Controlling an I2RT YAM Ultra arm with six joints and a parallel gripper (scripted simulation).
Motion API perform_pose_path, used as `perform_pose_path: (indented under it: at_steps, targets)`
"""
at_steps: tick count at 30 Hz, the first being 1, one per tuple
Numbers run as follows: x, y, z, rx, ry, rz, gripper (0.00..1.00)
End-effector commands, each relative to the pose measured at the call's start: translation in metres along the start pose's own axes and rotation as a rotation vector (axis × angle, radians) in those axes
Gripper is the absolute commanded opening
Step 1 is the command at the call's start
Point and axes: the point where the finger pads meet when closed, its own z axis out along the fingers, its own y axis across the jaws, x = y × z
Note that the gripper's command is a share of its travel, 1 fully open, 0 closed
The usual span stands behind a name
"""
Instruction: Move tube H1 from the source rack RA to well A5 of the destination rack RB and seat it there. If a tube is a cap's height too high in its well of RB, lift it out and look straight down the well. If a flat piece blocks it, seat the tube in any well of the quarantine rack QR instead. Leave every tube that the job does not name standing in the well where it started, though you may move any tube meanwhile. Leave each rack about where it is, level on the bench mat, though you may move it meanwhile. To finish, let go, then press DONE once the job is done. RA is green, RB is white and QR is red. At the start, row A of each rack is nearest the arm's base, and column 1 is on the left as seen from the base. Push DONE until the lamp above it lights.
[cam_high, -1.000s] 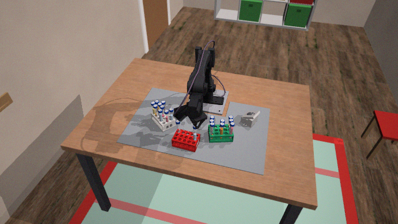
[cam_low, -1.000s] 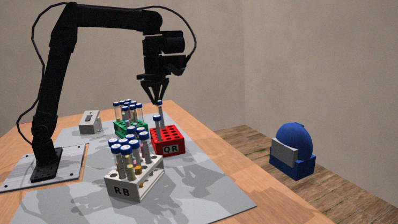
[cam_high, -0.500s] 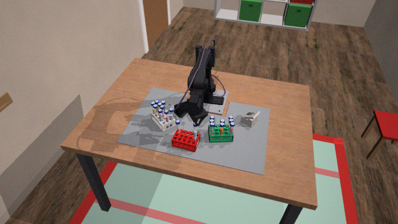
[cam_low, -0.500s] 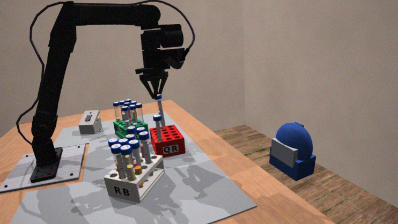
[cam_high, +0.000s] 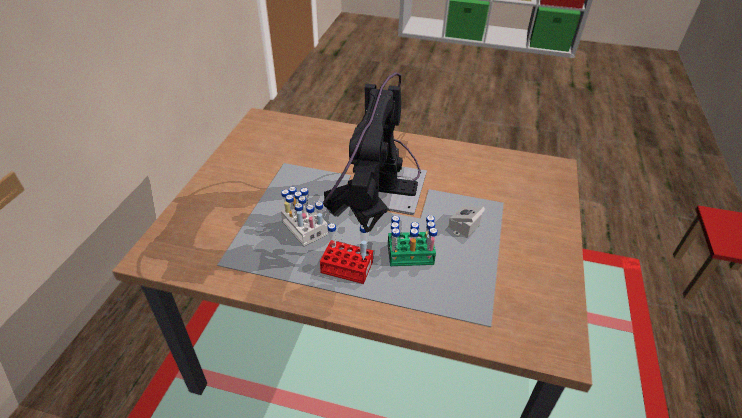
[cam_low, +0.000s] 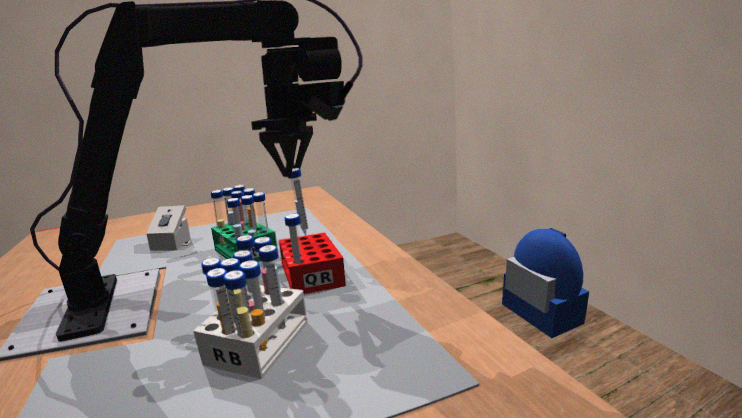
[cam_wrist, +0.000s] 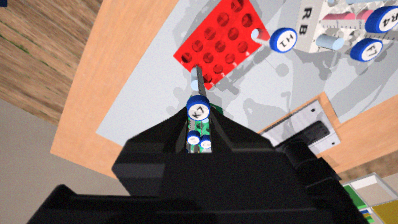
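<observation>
Right now the claw (cam_low: 294, 173) is clamped on the cap of a tube that reads K7 (cam_low: 299, 202). It hangs upright over red rack QR (cam_low: 332, 259), mid-desk. Tube H1 (cam_low: 292, 228) stands upright in QR's corner well, beside the claw toward white RB (cam_low: 228, 358).

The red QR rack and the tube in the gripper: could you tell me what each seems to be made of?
The QR rack looks like moulded plastic, matt: uniform opaque red, crisp round wells, no grain or shine. The held tube, gripped at its cap by the gripper, looks like clear plastic or glass, which cannot be told apart; its blue cap looks like opaque plastic.
</observation>
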Motion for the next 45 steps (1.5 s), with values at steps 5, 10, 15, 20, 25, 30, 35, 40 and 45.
perform_pose_path:
  at_steps: [5,10,15,20,25,30,35,40,45]
  targets:
    - [0.011,-0.012,-0.01,0.015,0.002,0.002,0.0]
    - [0.016,-0.015,-0.01,0.019,0.005,0.0,0.0]
    - [0.018,-0.015,-0.01,-0.002,-0.01,0.0,0.0]
    - [0.024,-0.02,-0.01,-0.002,-0.01,0.0,0.0]
    - [0.028,-0.024,-0.011,-0.002,-0.01,0.0,0.0]
    - [0.034,-0.029,-0.011,-0.001,-0.01,0.0,0.0]
    - [0.04,-0.035,-0.012,-0.001,-0.01,0.0,0.0]
    - [0.046,-0.041,-0.012,-0.001,-0.009,0.0,0.0]
    - [0.036,-0.054,-0.012,0.0,-0.01,0.006,0.0]
